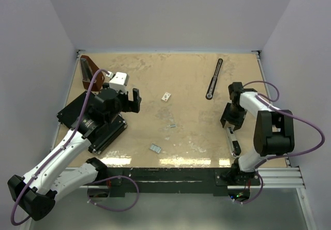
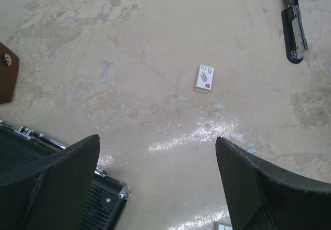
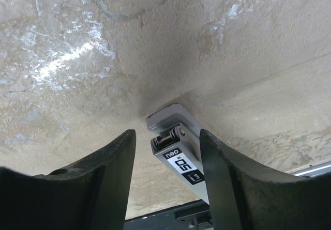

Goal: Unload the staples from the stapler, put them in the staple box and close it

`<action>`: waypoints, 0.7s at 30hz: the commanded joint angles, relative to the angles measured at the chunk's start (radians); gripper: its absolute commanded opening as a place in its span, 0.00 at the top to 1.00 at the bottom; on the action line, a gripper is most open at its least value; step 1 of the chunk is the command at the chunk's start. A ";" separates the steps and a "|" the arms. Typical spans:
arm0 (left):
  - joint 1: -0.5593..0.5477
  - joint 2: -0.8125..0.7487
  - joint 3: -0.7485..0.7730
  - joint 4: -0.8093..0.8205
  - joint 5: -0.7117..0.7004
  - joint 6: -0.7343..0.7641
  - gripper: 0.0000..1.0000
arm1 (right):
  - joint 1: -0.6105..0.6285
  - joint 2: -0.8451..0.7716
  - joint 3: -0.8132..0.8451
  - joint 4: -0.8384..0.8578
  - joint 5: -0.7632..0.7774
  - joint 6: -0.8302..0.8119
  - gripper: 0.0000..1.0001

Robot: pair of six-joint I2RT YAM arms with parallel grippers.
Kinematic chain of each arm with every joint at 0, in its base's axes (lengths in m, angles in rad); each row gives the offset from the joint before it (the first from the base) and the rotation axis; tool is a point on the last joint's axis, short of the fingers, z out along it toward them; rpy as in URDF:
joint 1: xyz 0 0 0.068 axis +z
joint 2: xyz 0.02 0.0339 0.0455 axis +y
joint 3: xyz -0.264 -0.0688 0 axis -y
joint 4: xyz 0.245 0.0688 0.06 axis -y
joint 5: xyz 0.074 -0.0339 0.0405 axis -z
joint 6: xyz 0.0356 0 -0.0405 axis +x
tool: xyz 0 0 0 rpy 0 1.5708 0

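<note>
Two staplers lie on the table. A slim black one, opened out, lies at the back right, also in the left wrist view. A grey metal one, with a "50" label, lies at the front right. My right gripper is open just above this stapler's end, with its fingers on either side. A silvery staple strip lies front centre, and a smaller piece lies behind it. My left gripper is open and empty over bare table.
A small white box with a red mark lies mid-table, also in the left wrist view. A flat black case lies under the left arm. A brown wedge stands at the back left. Grey walls surround the table.
</note>
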 commanded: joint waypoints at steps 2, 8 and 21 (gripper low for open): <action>0.001 0.006 0.001 0.030 -0.018 -0.013 0.02 | 0.011 -0.056 -0.026 0.027 0.013 -0.007 0.38; 0.002 0.029 0.010 0.031 0.018 -0.012 0.02 | 0.047 -0.035 -0.046 0.011 0.070 0.026 0.40; 0.003 0.043 0.021 -0.009 -0.040 0.005 0.02 | 0.082 0.103 0.017 -0.022 0.116 0.029 0.82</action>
